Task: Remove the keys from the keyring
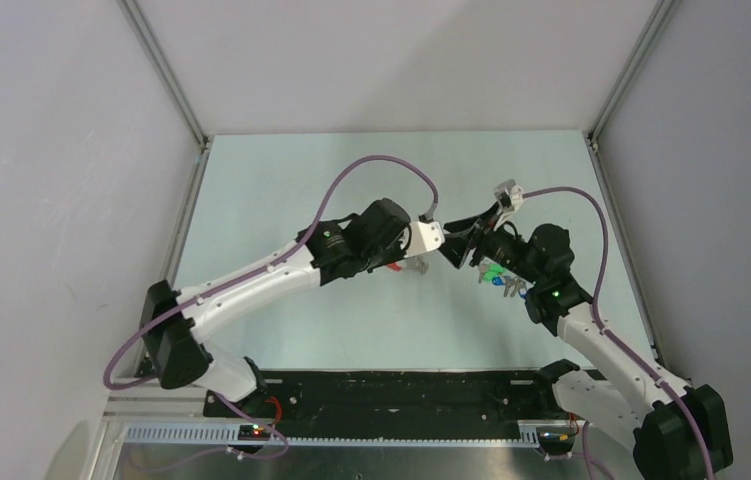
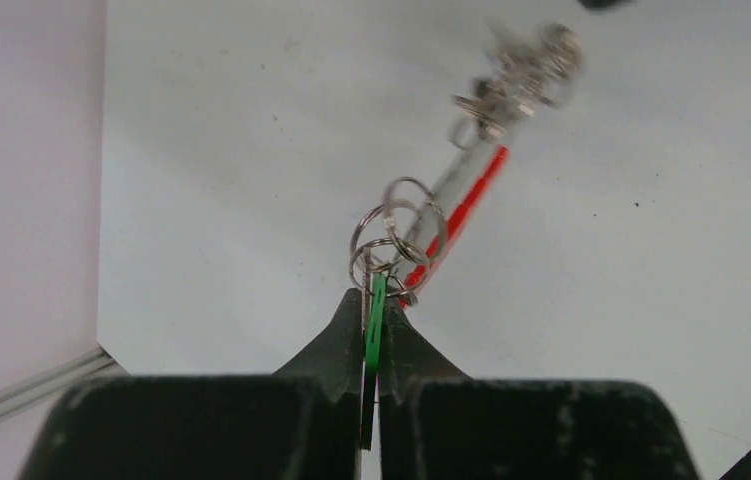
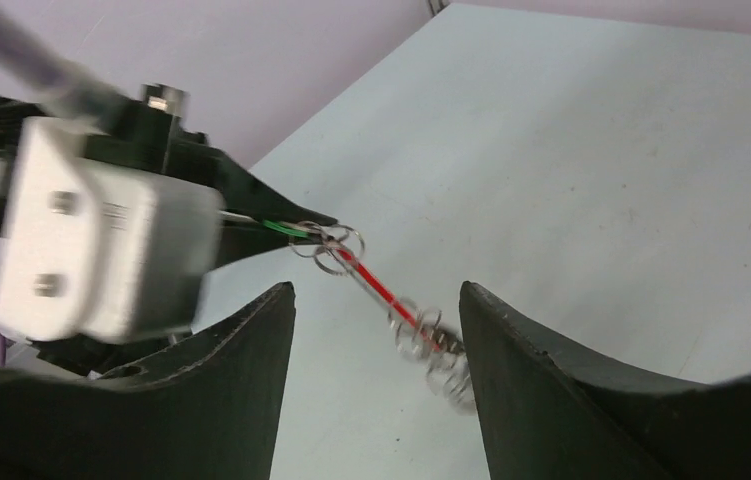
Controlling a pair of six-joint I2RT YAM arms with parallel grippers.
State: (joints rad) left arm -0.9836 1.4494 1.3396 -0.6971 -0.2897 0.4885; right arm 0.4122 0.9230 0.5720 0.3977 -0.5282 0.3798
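My left gripper (image 2: 378, 300) is shut on the green head of a key (image 2: 375, 335), held edge-on between its fingers. From that key the keyring (image 2: 461, 210), a red band with silver rings (image 2: 399, 235), stretches away to a blurred bunch of rings (image 2: 521, 80) at its far end. In the right wrist view my right gripper (image 3: 376, 290) is open. The keyring (image 3: 366, 273) hangs beyond the tips of its fingers and touches neither. Its blurred ring bunch (image 3: 441, 355) is close to the right finger. In the top view both grippers meet above the table's middle.
Small green and blue pieces (image 1: 494, 274) lie on the pale table (image 1: 281, 330) under my right arm. White walls with metal frame posts (image 1: 166, 75) enclose the table. A black base rail (image 1: 401, 390) runs along the near edge.
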